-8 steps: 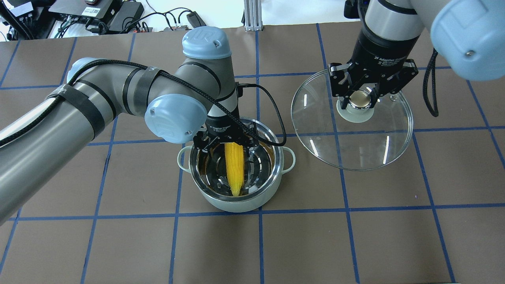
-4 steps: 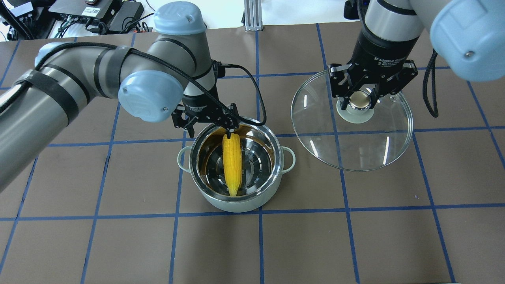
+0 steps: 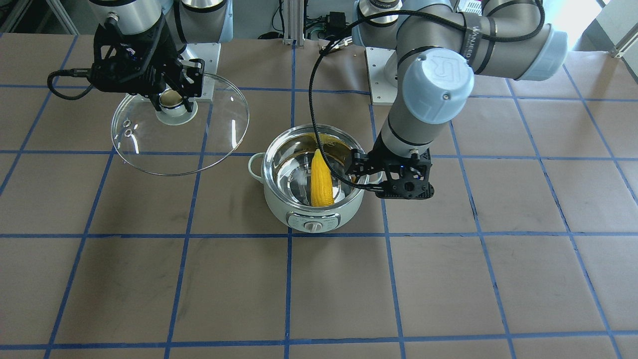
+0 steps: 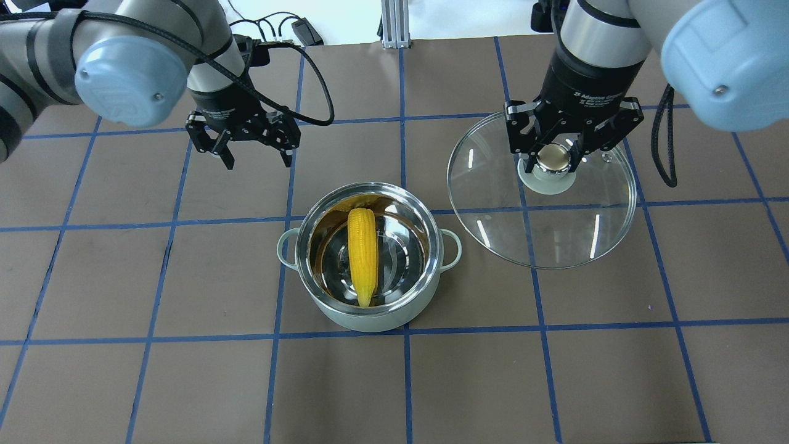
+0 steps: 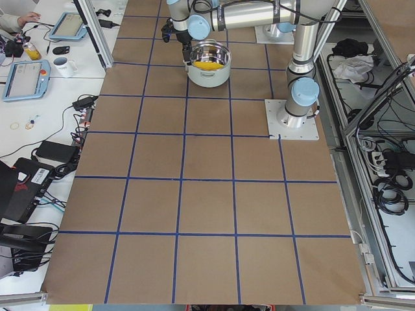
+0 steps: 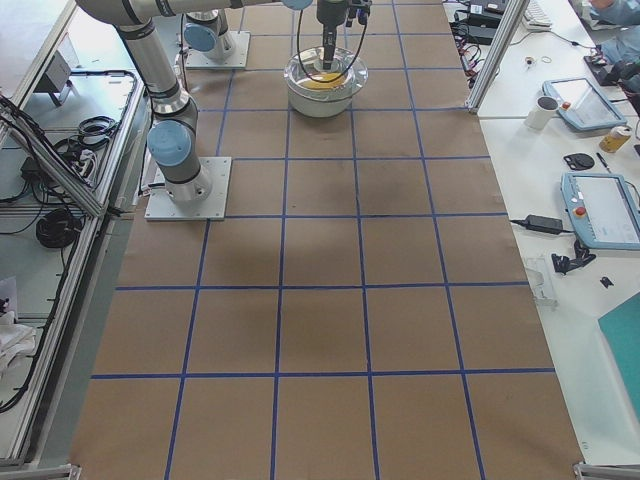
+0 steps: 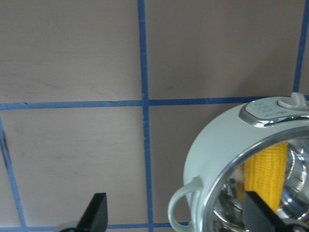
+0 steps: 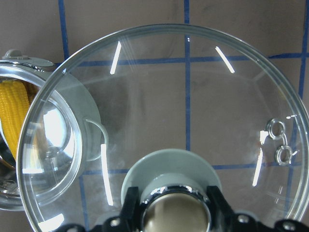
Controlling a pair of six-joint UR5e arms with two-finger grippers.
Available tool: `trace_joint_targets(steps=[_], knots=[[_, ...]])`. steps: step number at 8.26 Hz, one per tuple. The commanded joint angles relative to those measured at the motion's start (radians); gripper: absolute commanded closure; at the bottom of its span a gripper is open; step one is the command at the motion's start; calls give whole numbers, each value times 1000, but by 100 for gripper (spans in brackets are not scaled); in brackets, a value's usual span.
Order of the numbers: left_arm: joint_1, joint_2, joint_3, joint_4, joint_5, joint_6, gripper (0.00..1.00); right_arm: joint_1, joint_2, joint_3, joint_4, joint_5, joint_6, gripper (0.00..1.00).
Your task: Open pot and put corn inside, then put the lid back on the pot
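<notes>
On the bench (image 4: 185, 382) the corn (image 4: 362, 256) lies in the uncovered pot (image 4: 370, 322), left pincer (image 4: 257, 161) spread empty far-left of it, right pincer (image 4: 553, 161) clamped on the knob (image 8: 175, 213) of the lid (image 4: 555, 237) at right.

On the counter (image 4: 185, 382) there is one pot (image 4: 370, 320), with two loop handles (image 4: 285, 248) and one dial (image 3: 312, 227). There is one corn (image 4: 362, 256) and one lid (image 4: 555, 234), which has one knob (image 8: 176, 215). Two arms are in view, one left arm (image 4: 123, 68) and one right arm (image 4: 709, 55). Each carries one gripper, the left gripper (image 4: 258, 161) and the right gripper (image 4: 553, 163), with two fingers apiece, four in all. Two white base plates (image 3: 377, 85) sit along the robot-side edge. Past the opposite edge, a side table (image 6: 530, 170) holds one white mug (image 6: 546, 112) and two tablet-like controllers (image 6: 600, 208).
</notes>
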Motion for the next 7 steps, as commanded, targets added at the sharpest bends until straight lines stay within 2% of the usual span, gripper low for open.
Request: trace_joint_targets(steps=[1, 2, 5, 7], knots=[[61, -4, 66, -61, 98, 143, 0, 140, 58, 1, -88, 2, 174, 79], [72, -1, 81, -63, 105, 118, 0, 226, 99, 2, -127, 1, 273, 79], [123, -1, 89, -67, 106, 117, 0, 442, 262, 2, -351, 1, 565, 79], [123, 25, 88, -98, 106, 117, 0, 464, 283, 4, -361, 0, 574, 79]])
